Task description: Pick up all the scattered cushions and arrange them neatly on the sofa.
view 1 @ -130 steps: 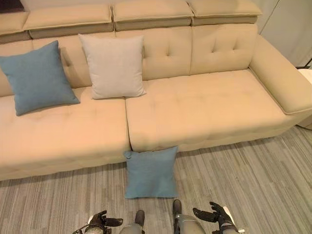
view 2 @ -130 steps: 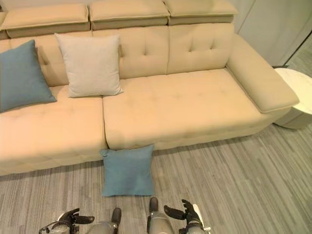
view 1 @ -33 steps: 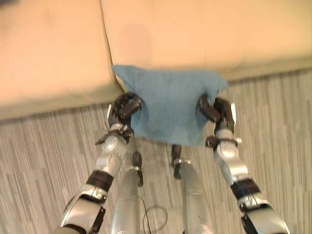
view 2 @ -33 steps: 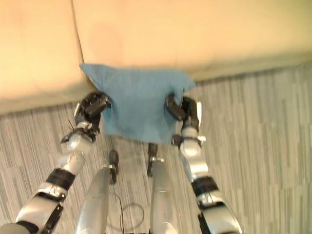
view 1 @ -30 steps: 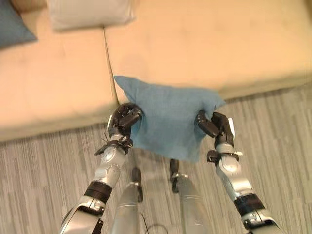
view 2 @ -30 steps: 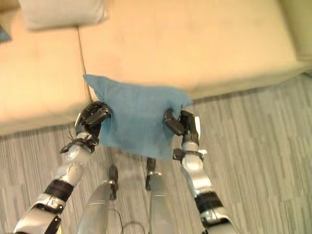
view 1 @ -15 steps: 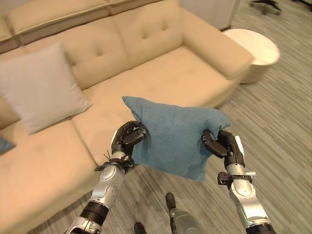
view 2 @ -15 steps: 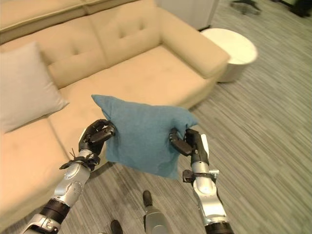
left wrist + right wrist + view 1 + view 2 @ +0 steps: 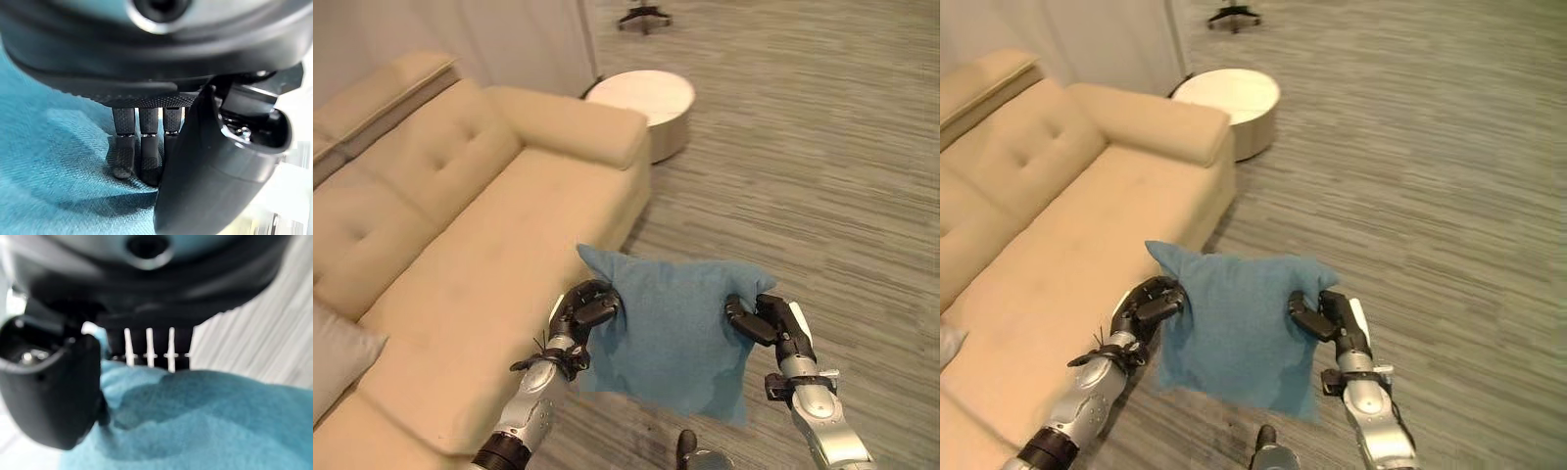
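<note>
Both hands, left (image 9: 582, 311) and right (image 9: 766, 324), clench our blue cushion (image 9: 671, 328) beside the sofa (image 9: 460, 284); uneven grips might let it sag and slip.

The blue cushion (image 9: 671, 333) is matt, coarse-woven cloth. The sofa (image 9: 460, 245) wears smooth, matt beige upholstery with button tufting. At 12 o'clock, the round table (image 9: 641, 98) looks smooth and faintly glossy.
</note>
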Robot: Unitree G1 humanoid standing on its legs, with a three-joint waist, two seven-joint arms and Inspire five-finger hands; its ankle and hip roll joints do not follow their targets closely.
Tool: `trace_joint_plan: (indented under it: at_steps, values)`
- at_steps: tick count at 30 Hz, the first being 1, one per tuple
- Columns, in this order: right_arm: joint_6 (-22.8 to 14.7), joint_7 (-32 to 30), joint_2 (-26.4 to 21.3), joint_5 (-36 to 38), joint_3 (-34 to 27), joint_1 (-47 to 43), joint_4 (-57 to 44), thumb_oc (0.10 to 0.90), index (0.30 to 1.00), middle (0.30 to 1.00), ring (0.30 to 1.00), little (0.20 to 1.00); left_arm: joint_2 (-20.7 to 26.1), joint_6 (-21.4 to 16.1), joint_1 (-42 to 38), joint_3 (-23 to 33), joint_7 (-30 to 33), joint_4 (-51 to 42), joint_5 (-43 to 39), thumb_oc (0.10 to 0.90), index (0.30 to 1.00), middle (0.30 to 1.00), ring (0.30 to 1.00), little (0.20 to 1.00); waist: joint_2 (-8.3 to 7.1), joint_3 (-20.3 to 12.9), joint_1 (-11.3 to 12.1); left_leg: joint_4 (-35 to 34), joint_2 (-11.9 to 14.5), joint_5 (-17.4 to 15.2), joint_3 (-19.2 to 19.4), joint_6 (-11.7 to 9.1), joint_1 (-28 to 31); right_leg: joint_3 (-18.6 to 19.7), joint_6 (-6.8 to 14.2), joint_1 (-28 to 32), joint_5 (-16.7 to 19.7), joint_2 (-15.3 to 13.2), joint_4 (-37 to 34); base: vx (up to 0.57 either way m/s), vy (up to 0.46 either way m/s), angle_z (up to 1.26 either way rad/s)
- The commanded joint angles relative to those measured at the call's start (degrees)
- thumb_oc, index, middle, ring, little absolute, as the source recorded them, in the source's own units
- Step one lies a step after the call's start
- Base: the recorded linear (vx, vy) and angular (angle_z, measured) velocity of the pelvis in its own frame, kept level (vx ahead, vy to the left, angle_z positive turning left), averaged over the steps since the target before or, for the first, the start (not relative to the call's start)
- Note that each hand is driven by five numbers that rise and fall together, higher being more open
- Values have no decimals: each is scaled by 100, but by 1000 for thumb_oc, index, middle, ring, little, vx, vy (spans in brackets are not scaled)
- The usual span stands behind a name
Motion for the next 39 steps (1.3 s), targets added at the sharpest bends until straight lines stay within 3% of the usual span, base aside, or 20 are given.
trace_joint_plan:
  at_steps: [1,7,11,15,18,19,21,22,24,26,29,30,32,33,34,35,38,39]
  values:
    - [-823,241,65,114,268,-346,-1131,400,300,300,300,300,-470,-749,-625,-164,-490,-1017,151,400,300,300,300,300,148,-560,162,-251,-313,61,-634,-30,-707,445,636,432,-347,125,-432,114,-51,-108]
    - [-851,214,60,109,233,-260,-1188,400,300,300,300,300,-421,-753,-601,-225,-429,-976,418,400,300,300,300,300,145,-521,383,-500,-815,72,-1366,-36,-1228,842,636,542,-372,210,-543,125,-45,-77]
    - [-954,105,49,48,226,-429,-1638,400,300,300,300,300,-534,-666,-609,-373,-313,-602,552,400,300,300,300,300,147,-451,625,-1005,-1213,461,-1812,-46,-1567,1014,552,911,-584,510,-498,221,-57,-24]
    - [-1022,-12,59,15,179,-500,-1940,400,300,300,300,300,-607,-629,-739,-507,-160,-330,796,400,300,300,300,300,83,-405,700,-1060,-1289,653,-1631,-40,-1820,1023,509,1167,-697,612,-556,161,-22,10]
    - [-1082,-79,106,-37,208,-600,-2190,400,300,300,300,300,-628,-647,-822,-476,92,-116,1155,400,300,300,300,300,82,-512,753,-1315,-1185,718,-1417,48,-1678,1028,510,1377,-850,722,-582,296,61,2]
    - [-1150,-87,141,-125,236,-638,-2368,400,300,300,300,300,-489,-671,-737,-313,378,-62,1492,800,900,900,900,900,-55,-635,827,-1290,-1262,631,-1476,142,-1576,1054,561,1484,-935,649,-502,376,98,-9]
    - [-1191,-114,156,-154,239,-666,-2399,400,300,300,300,300,-443,-643,-692,-223,502,44,1737,800,900,900,900,900,-113,-683,863,-1264,-1281,574,-1443,180,-1531,1064,585,1522,-947,604,-475,331,111,-41]
    - [-1284,-88,141,-173,229,-734,-2548,400,300,300,300,300,-275,-613,-636,-44,693,199,2155,800,900,900,900,900,-210,-784,945,-1214,-1307,439,-1387,258,-1466,1093,670,1594,-920,512,-428,367,150,-44]
    - [-1361,-95,137,-176,148,-757,-2685,400,300,300,300,300,-122,-576,-607,166,884,357,2611,800,900,900,900,900,-266,-847,1014,-1187,-1325,315,-1335,325,-1409,1068,785,1574,-810,413,-289,269,123,-29]
    - [-1440,-105,137,-193,62,-778,-2823,400,300,300,300,300,19,-489,-520,569,1142,534,2859,800,900,900,900,900,-304,-847,1133,-1157,-1365,151,-1231,442,-1297,893,1061,1365,-529,222,385,160,109,-27]
    - [-1470,-74,140,-305,-107,-731,-3095,400,300,300,300,300,163,-346,-451,1044,1432,777,3230,800,900,900,900,900,-172,-793,1143,-1149,-1284,13,-1187,562,-1136,633,1403,967,-21,-29,1502,138,103,-12]
    - [-1482,-62,160,-357,-129,-683,-3178,400,300,300,300,300,205,-268,-455,1218,1616,969,3405,800,900,900,900,900,-102,-746,1121,-1145,-1248,-53,-1281,618,-1011,557,1375,725,69,-98,2002,103,69,2]
    - [-1502,-47,166,-427,-132,-631,-3285,400,300,300,300,300,186,-225,-457,1457,1780,1168,3392,800,900,900,900,900,-38,-705,1062,-1161,-1219,-115,-1354,629,-862,478,1343,518,84,-229,2279,139,23,20]
    - [-1510,-36,222,-416,-140,-563,-3420,400,300,300,300,300,60,-171,-645,1699,1967,1865,3241,800,900,900,900,900,33,-643,940,-1178,-1154,-208,-1436,580,-735,268,1204,265,-51,-553,2143,162,-14,4]
    - [-1510,-36,222,-416,-140,-565,-3420,400,300,300,300,300,61,-173,-648,1700,1966,1869,3241,800,900,900,900,900,31,-638,930,-1174,-1159,-209,-1445,580,-735,260,1204,271,-57,-558,2147,195,-117,-1]
    - [-1477,22,228,-316,-128,-550,-3535,400,300,300,300,300,-140,-155,-811,1831,1866,2665,2871,800,900,900,900,900,70,-582,785,-1197,-1084,-303,-1532,475,-650,279,1079,107,-338,-665,1604,176,-153,22]
    - [-1492,60,113,-137,-5,-657,-3595,400,300,300,300,300,-526,-24,-920,1933,1640,4080,2495,800,900,900,900,900,-36,-535,456,-1159,-1108,-445,-1756,330,-471,1091,1092,-131,-183,-416,255,203,-180,23]
    - [-1493,13,94,-109,33,-698,-3630,400,300,300,300,300,-654,92,-968,1917,1530,4491,2350,800,900,900,900,900,-82,-547,362,-1195,-1120,-447,-1846,317,-384,1344,1104,-260,-84,-230,175,171,-169,34]
